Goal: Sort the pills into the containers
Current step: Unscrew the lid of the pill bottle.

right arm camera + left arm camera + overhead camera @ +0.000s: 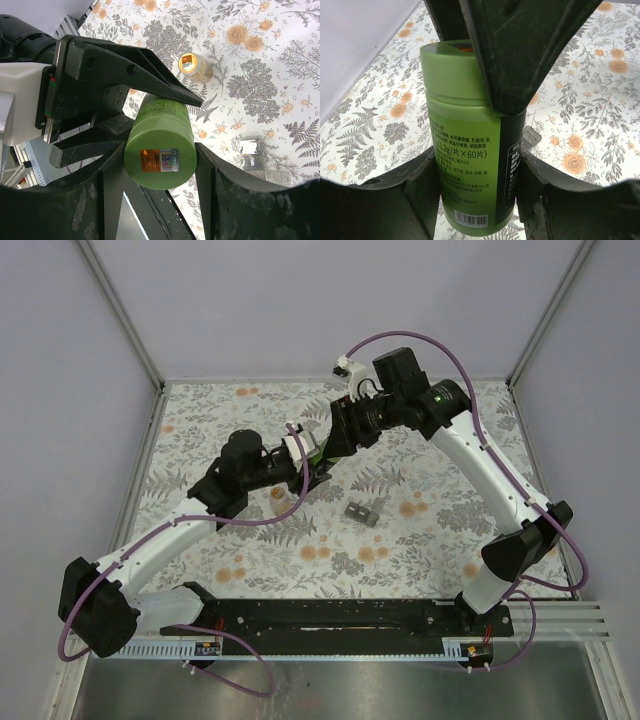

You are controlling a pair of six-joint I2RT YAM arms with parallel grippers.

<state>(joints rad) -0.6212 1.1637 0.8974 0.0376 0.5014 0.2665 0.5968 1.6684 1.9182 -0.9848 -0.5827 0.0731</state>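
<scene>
The left hand [475, 172] clamps the body of the green bottle [462, 130] and holds it clear of the floral surface [260, 90], just above the centre of the top view. The right hand [159, 160] sets a finger on either side of the green cap [160, 142]; I cannot tell whether they press it. A small gold-topped jar [195, 67] lies on the surface at the upper centre of the right wrist view.

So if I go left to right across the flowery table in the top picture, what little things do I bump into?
little yellow jar → green bottle, held up between the two arms → grey pill pack
</scene>
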